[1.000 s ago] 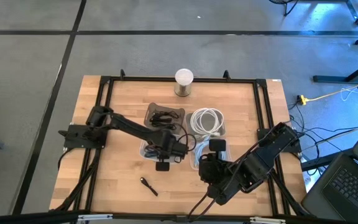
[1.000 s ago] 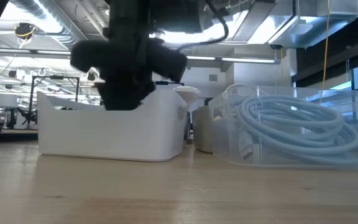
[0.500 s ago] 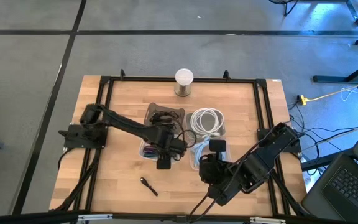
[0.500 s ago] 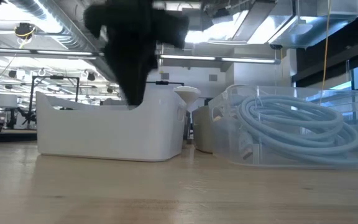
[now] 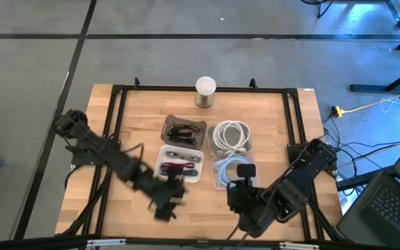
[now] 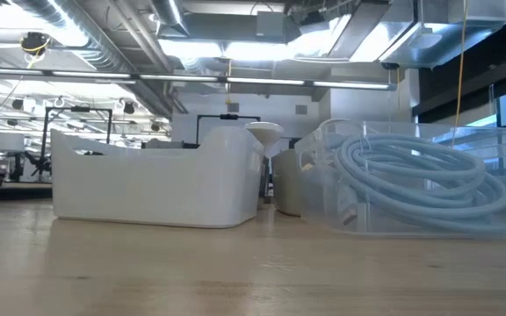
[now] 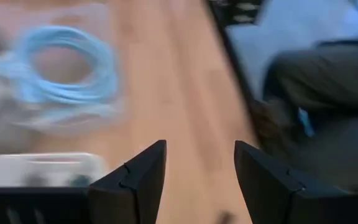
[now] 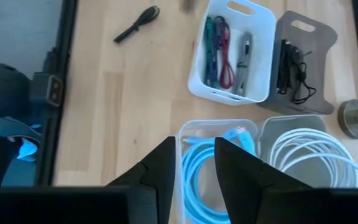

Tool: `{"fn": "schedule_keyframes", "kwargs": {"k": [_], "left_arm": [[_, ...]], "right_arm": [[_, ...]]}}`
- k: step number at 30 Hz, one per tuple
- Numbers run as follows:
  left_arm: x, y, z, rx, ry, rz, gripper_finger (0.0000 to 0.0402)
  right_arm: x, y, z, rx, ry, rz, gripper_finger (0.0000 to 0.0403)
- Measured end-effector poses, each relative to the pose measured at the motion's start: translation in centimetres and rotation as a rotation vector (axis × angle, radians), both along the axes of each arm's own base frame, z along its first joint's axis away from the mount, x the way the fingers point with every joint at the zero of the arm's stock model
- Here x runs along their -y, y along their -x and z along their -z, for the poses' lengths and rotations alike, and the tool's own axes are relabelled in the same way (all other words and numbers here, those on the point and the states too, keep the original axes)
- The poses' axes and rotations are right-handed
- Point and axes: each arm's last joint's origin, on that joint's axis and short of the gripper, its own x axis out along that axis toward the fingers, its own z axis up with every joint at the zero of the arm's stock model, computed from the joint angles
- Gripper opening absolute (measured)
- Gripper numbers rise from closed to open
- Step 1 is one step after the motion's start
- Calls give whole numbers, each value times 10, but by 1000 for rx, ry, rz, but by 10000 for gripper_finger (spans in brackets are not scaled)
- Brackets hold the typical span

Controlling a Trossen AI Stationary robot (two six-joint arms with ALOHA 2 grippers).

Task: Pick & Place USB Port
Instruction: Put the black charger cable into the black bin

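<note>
A small black USB piece (image 8: 137, 25) lies flat on the bare wood near the table's front left. My left gripper (image 5: 164, 210), blurred in the high view, is over that spot. In its wrist view its fingers (image 7: 197, 180) stand open with nothing between them. My right gripper (image 5: 242, 182) hovers above the near end of the clear bin of blue cable (image 8: 210, 162). It is open and empty (image 8: 194, 171). The white bin (image 5: 179, 164) holds coloured cables (image 8: 225, 53).
A grey bin of black cables (image 5: 184, 130) and a clear bin of white cable (image 5: 231, 135) stand behind the white bin. A round metal weight (image 5: 205, 90) is at the far edge. Bare wood lies front left. A person's trouser leg (image 7: 316, 81) shows beyond the table edge.
My left gripper has left the white bin, risen out of the low view and swung fast toward the table's near edge, ending over the black USB piece. My right gripper has drawn back a little toward the near edge.
</note>
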Motion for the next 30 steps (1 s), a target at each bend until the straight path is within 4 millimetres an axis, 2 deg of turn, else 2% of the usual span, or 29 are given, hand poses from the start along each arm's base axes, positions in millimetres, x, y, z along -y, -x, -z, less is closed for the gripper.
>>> {"fn": "schedule_keyframes", "kwargs": {"k": [4,8,13,18,27,30], "left_arm": [[36,24,14,-21,20,58,181],[51,37,39,-59,-66,43,177],[56,39,71,-179,-186,52,170],[57,29,100,-286,-242,65,169],[53,13,151,-509,-228,92,164],[51,10,160,-558,-218,104,158]], "right_arm": [[-6,5,0,4,-14,0,113],[-7,6,0,18,-14,20,113],[-6,5,-1,32,1,26,113],[-6,5,-1,32,3,23,113],[-6,5,-1,31,4,23,113],[-6,5,-1,29,20,3,113]]}}
